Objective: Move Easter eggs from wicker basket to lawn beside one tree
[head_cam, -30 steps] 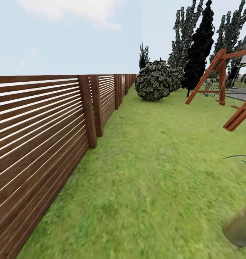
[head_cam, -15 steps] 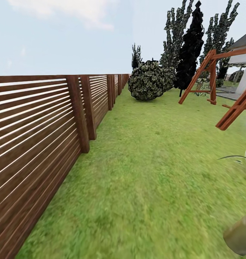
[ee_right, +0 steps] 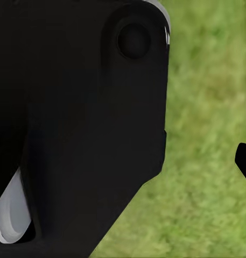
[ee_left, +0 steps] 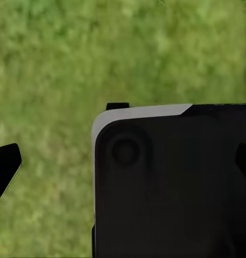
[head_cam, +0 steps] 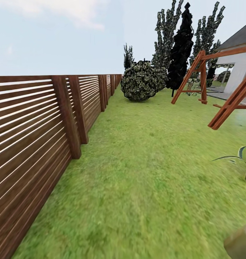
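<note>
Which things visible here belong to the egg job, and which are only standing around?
For the job:
- lawn
- trees, possible egg spots

Just standing around:
- wooden fence
- round bush
- swing frame
- white house

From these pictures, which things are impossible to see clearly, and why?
- Head view: the white house and the wooden frame are cut by the picture's edge.
- Head view: a dull olive rounded shape is cut by the corner; unidentifiable.
- Both wrist views: a dark body covers much of the blurred lawn; gripper states cannot be read.
</note>
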Motion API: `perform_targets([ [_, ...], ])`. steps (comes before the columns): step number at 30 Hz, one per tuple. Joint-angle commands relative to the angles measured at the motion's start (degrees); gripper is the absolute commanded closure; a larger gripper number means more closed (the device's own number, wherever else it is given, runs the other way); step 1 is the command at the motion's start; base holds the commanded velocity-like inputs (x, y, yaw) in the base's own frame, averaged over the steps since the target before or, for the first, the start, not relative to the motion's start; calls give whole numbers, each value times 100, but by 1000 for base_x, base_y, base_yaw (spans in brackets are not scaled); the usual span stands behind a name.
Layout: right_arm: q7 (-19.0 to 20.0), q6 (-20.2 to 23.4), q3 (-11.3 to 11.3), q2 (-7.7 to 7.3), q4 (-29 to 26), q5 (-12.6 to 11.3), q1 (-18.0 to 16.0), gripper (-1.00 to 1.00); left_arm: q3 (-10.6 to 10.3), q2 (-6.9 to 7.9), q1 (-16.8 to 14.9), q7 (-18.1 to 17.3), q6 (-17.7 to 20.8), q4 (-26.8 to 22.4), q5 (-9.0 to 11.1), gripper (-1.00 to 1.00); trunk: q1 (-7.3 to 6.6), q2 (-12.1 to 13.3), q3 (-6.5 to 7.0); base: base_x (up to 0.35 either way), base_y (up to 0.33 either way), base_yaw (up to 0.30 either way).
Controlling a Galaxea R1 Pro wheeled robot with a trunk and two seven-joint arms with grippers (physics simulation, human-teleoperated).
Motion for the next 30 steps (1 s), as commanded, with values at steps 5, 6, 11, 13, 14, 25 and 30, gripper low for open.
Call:
perform_targets([
  [5, 1, -10, -2, 1, -4, -2, 2, -100, -5, 2, -4, 5, -19, 5, -1, -100, 4, -3, -4, 336, 0, -26],
  [6, 1, -10, -4, 1, -4, -2, 2, -100, -5, 2, -4, 0, -19, 4, -1, -100, 4, -3, -4, 336, 0, -8],
  [11, 1, -10, -6, 1, -3, -2, 2, -100, -5, -1, -4, 0, -19, 4, -1, -100, 4, -3, -4, 336, 0, -3],
  [13, 1, -10, -7, 1, -3, -2, 2, -100, -5, -1, -4, 4, -19, 4, -1, -100, 4, -3, -4, 336, 0, -1],
  [14, 1, -10, -5, 1, -3, -2, 2, -100, -5, 0, -4, 5, -19, 5, -1, -100, 4, -3, -4, 336, 0, -13],
  [25, 1, -10, 1, 1, -3, -2, 2, -100, -5, 1, -5, 0, -19, 4, -1, -100, 4, -3, -4, 336, 0, -121],
  [30, 1, -10, 1, 1, -3, -2, 2, -100, -5, 2, -4, 1, -19, 3, -1, -100, 4, -3, -4, 336, 0, -16],
])
